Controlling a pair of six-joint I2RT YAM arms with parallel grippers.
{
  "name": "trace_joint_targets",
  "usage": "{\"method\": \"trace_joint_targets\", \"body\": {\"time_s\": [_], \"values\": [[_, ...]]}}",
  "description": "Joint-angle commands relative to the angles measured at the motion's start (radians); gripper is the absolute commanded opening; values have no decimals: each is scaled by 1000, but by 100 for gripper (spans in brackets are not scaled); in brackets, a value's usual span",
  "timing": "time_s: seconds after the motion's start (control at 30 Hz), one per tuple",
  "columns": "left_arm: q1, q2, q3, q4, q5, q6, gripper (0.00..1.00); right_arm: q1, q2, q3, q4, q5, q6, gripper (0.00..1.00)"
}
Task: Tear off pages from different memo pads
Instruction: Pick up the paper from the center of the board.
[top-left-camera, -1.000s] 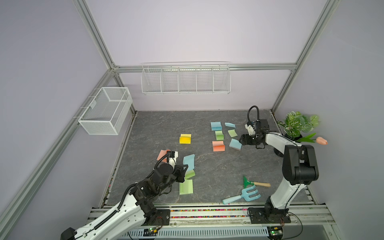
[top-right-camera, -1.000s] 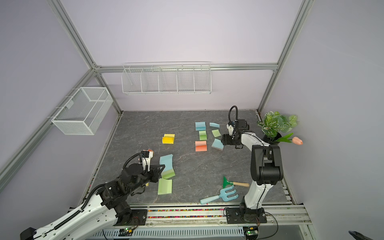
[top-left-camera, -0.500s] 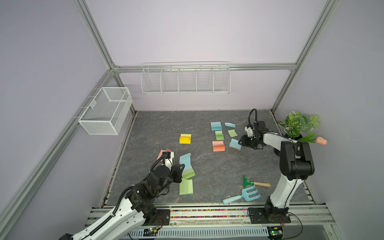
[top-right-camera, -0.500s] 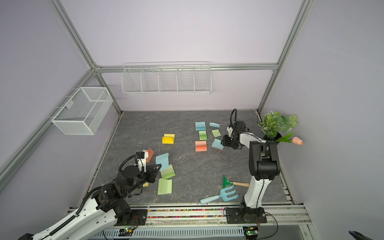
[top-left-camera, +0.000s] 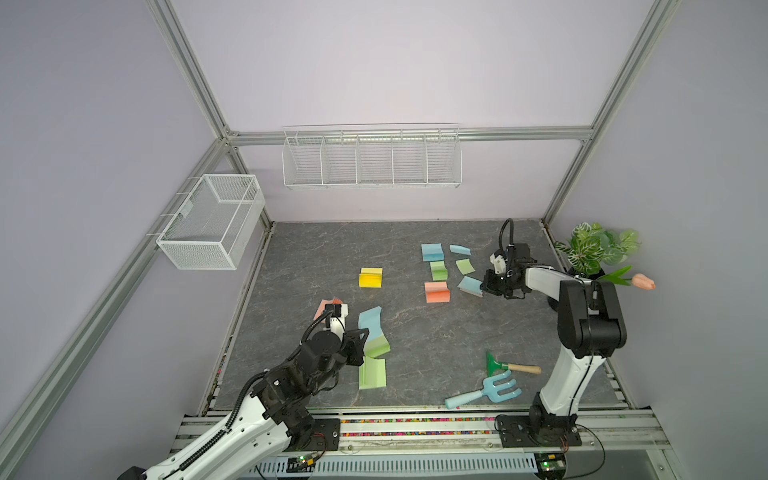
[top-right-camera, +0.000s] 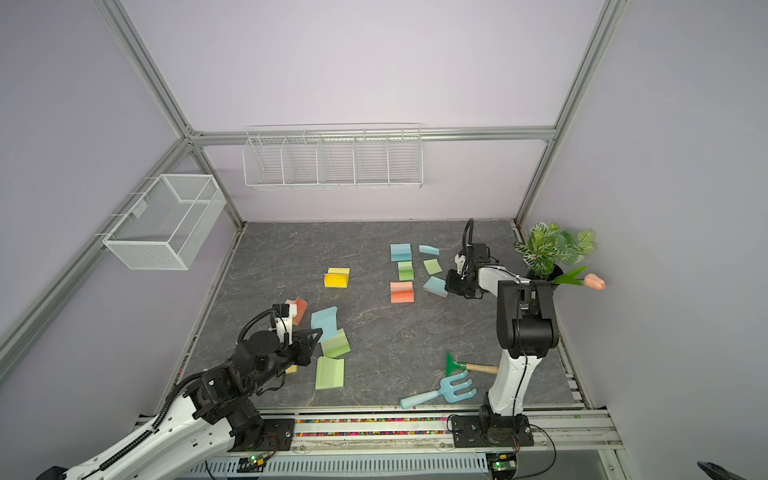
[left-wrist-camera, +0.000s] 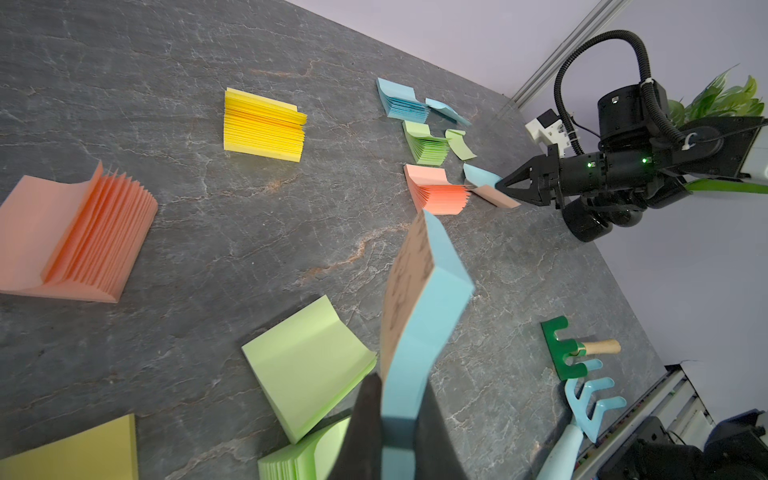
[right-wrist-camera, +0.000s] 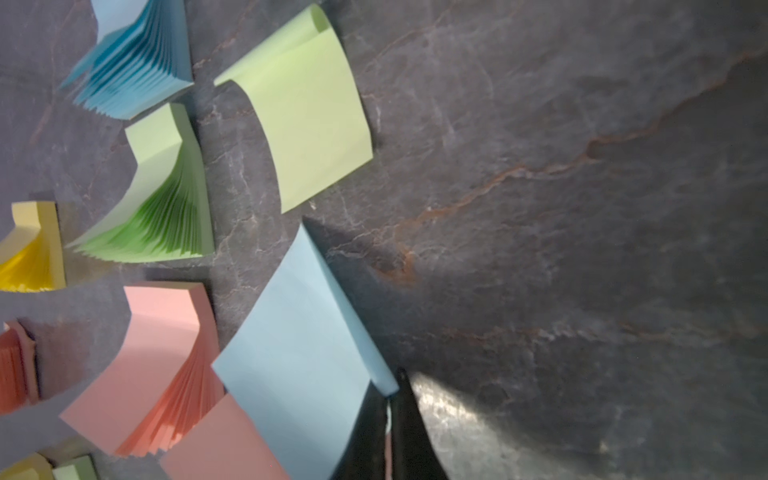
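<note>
My left gripper (top-left-camera: 360, 337) (left-wrist-camera: 399, 419) is shut on a thick light blue memo pad (top-left-camera: 370, 323) (left-wrist-camera: 419, 299), which stands bent upward from the jaws. Two green pads (top-left-camera: 377, 347) (top-left-camera: 372, 374) lie beside it and a salmon pad (top-left-camera: 326, 306) behind it. Yellow (top-left-camera: 370, 277), blue (top-left-camera: 432, 252), green (top-left-camera: 439, 271) and salmon (top-left-camera: 437, 292) pads lie further back. My right gripper (top-left-camera: 483, 286) (right-wrist-camera: 390, 399) is shut on the corner of a light blue page (top-left-camera: 470, 286) (right-wrist-camera: 291, 353). A salmon page (right-wrist-camera: 216, 444) lies under that one. Loose green (top-left-camera: 464, 266) and blue (top-left-camera: 460, 249) pages rest nearby.
A blue toy garden fork (top-left-camera: 484, 392) and a green tool with a wooden handle (top-left-camera: 513, 366) lie at the front right. A potted plant (top-left-camera: 594, 249) with a tulip (top-left-camera: 642, 281) stands at the right edge. Wire baskets (top-left-camera: 212, 226) (top-left-camera: 372, 160) hang on the walls.
My right gripper has sunk toward the table and shut on the light blue page. The left gripper, with its blue pad, has barely moved.
</note>
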Motion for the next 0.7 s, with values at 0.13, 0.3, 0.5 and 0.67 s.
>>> {"method": "trace_joint_targets", "body": {"time_s": [0.13, 0.3, 0.5, 0.67], "values": [[5, -16, -10, 1, -19, 3, 0, -2, -118, 4, -49, -3, -47, 7], [4, -21, -10, -1, -15, 1, 0, 17, -179, 51, -184, 58, -142, 6], [5, -38, -13, -1, -12, -1, 0, 32, -284, 85, -371, 124, -251, 7], [5, -46, -15, 1, -3, -2, 0, 64, -402, 32, -504, 27, -308, 7]]}}
